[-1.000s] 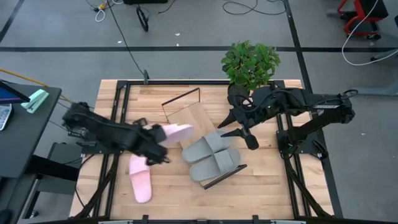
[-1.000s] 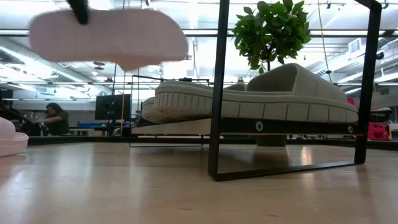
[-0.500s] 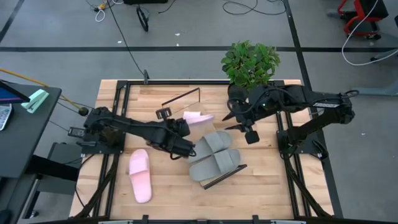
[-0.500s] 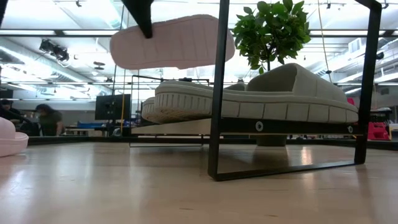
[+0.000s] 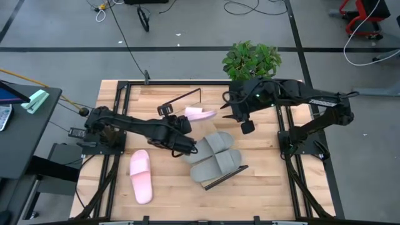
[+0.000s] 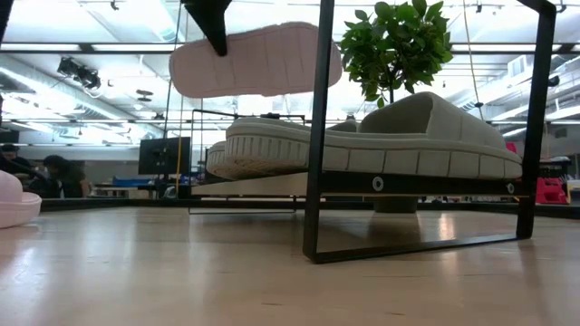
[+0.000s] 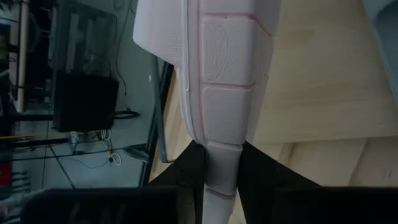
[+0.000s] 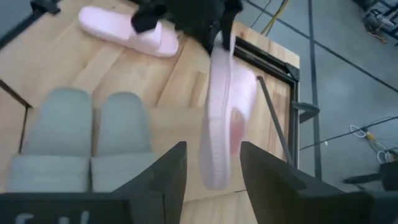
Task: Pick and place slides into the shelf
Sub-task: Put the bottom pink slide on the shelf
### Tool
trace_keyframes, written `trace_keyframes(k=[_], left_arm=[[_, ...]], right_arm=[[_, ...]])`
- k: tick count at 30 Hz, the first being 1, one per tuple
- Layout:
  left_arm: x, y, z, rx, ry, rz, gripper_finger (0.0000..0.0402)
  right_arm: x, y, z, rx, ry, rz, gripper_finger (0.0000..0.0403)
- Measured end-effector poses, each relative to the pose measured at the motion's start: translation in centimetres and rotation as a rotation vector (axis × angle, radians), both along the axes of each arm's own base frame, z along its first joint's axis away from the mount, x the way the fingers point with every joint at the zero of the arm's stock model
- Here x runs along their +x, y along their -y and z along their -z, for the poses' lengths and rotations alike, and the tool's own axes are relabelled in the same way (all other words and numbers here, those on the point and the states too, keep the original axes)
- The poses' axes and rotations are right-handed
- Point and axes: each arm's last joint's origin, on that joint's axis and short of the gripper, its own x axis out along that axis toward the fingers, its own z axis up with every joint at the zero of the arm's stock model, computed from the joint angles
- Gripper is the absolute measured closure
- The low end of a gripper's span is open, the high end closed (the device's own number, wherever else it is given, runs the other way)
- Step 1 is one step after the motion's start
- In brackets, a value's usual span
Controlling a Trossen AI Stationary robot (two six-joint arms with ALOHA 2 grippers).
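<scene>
While the left claw (image 5: 187, 115) pinches a pink slide (image 5: 201, 114) above the shelf (image 5: 206, 128), the right claw (image 5: 232, 111), open and empty, waits beside it; a handover comes next.

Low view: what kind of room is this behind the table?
Probably a robotics lab or workshop: loose black cables trail across the grey concrete floor, bare ceiling pipes and lights run overhead, and a person sits at a dark monitor.

wooden table (image 5: 262, 187), shelf (image 5: 215, 177) (grey slides (image 5: 212, 157) aboard)

Straight down from overhead, level across the light wooden table (image 6: 181, 272), and close from both wrists onto one soft pink slide sandal (image 7: 217, 74).
</scene>
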Motion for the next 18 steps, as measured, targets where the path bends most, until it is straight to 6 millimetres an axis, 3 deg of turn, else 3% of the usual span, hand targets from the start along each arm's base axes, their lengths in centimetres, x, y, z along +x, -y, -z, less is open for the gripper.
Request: trace_keyframes(k=[8, 13, 18], left_arm=[[-0.3, 1.2, -4.0, 0.03, 0.134, 0.069, 0.0334], [-0.3, 1.2, -4.7, 0.048, 0.159, 0.076, 0.0335], [-0.3, 1.2, -4.7, 0.056, 0.15, 0.085, 0.0336]], right_arm=[[1.5, 0.2, 0.9, -0.087, -0.009, -0.06, 0.0206], [1.6, 0.6, 0.0, -0.121, 0.072, -0.025, 0.0188], [1.3, 1.0, -0.2, -0.12, 0.082, -0.006, 0.0197]])
